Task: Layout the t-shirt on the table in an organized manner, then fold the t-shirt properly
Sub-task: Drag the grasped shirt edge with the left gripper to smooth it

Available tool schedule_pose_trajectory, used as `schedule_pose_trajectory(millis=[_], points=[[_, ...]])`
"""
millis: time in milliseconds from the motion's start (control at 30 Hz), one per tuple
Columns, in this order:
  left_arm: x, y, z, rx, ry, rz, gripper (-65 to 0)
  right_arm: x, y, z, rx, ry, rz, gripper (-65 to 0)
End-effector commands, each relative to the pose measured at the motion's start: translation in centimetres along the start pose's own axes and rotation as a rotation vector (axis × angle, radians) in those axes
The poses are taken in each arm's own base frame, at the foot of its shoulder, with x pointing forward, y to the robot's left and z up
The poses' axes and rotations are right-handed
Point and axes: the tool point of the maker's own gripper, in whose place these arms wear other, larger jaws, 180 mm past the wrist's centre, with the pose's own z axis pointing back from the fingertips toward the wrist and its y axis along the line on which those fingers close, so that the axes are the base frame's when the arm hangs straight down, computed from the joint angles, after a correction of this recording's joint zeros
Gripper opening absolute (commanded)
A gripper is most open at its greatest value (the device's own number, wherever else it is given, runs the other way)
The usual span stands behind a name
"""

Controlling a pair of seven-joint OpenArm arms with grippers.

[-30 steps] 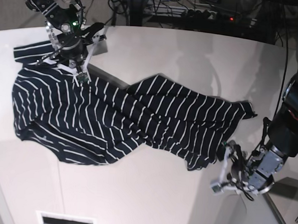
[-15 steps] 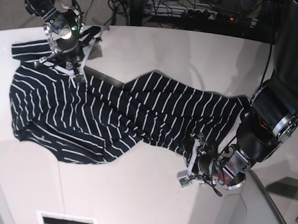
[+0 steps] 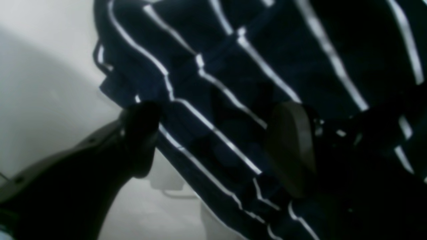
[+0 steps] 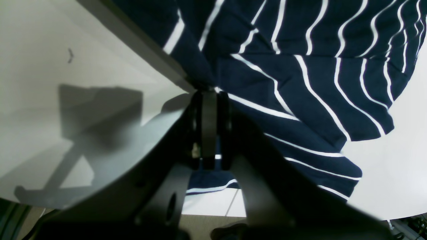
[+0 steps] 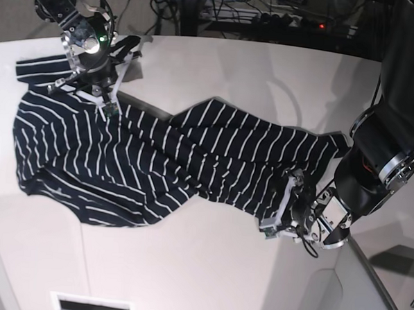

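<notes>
My right claw (image 5: pixel 107 107) is clamped shut on the shirt (image 5: pixel 158 159), pinching a bit of the cloth's far-left edge, base view. In the right wrist view the two fingers (image 4: pixel 209 126) sit pressed together with dark cloth nipped at their tips, striped fabric spreading up and to the right of them.

Shirt lies on the table (image 5: pixel 208 273), spread across the middle but rumpled: wide lump at base-view left, narrower tail running to the right, folds and creases all through, stripes running at several angles. One small striped flap pokes out at far left behind my right claw.

My left claw (image 5: pixel 284 208) is at the shirt's right-hand lower edge, jaws spread apart. Left wrist view: one dark finger (image 3: pixel 140 133) on the bare table side at the hem, the other finger (image 3: pixel 293 146) over the striped cloth, with shirt edge between them. View is blurry; cannot tell if either finger touches the cloth. Not closed on anything.

Table bare and pale around the shirt; thin seam (image 5: pixel 84 253) runs down near front left.
</notes>
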Motion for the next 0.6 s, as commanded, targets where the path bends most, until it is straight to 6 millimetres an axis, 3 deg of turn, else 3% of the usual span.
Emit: schedule_pose_trajectory(millis=[0, 133, 200, 300, 467, 567], points=[[0.9, 2.0, 1.3, 0.042, -0.012, -0.004, -22.7, 1.0, -0.7, 0.1, -0.02, -0.036, 0.004, -65.0], [0.8, 2.0, 1.3, 0.042, -0.009, -0.004, -38.0, 1.0, -0.7, 0.1, -0.02, -0.036, 0.004, -65.0], [1.1, 2.0, 1.3, 0.041, -0.02, 0.002, -41.1, 1.0, -0.7, 0.1, -0.02, -0.036, 0.004, -65.0], [1.6, 2.4, 1.5, 0.048, -0.031, 0.006, -38.2, 0.9, -0.7, 0.1, -0.02, -0.034, 0.004, -65.0], [2.0, 3.3, 2.2, 0.066, -0.03, -0.002, -19.3, 0.9, -0.7, 0.1, -0.02, -0.034, 0.004, -65.0], [1.0, 1.8, 1.1, 0.037, -0.007, -0.005, -21.6, 1.0, -0.8, 0.1, -0.021, -0.036, 0.004, -65.0]])
